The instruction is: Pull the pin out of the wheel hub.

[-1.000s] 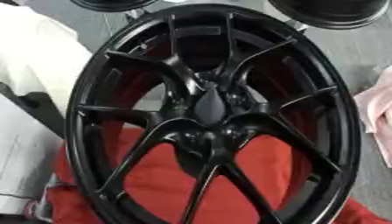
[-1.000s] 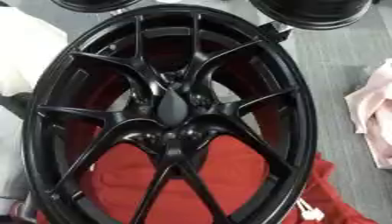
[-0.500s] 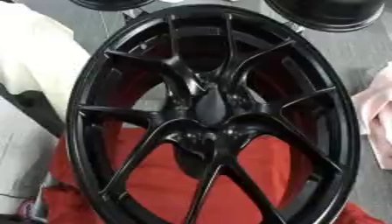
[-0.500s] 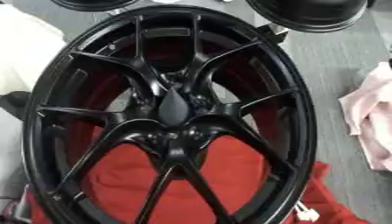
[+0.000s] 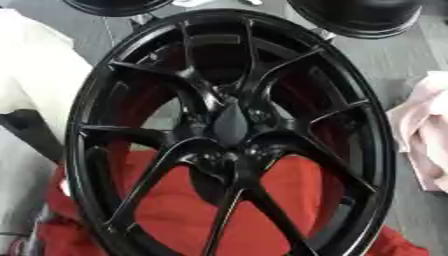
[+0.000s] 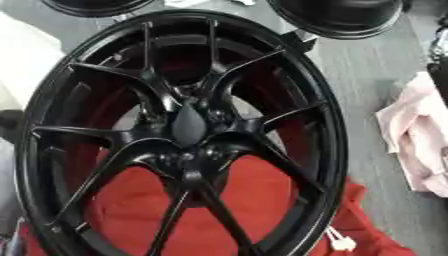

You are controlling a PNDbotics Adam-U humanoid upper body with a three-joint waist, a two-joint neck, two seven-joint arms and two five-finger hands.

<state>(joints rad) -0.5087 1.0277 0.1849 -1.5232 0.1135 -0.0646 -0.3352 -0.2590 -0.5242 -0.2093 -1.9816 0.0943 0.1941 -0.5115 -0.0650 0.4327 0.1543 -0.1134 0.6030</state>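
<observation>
Centrally, black wheel (image 5: 229, 135) with branching spokes, standing over red cloth (image 5: 184, 205) on grey floor (image 6: 376, 65); hub (image 6: 188, 131) at spoke junction. Pin indistinguishable. Pink cloth (image 6: 416, 135) alongside, right. Hands out of view; finger state indeterminable.

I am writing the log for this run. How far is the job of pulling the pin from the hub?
No hand shows in either view. The black wheel lies over a red cloth. At the hub I can make out no pin, so it may be hidden or already out; the views fit both.
</observation>
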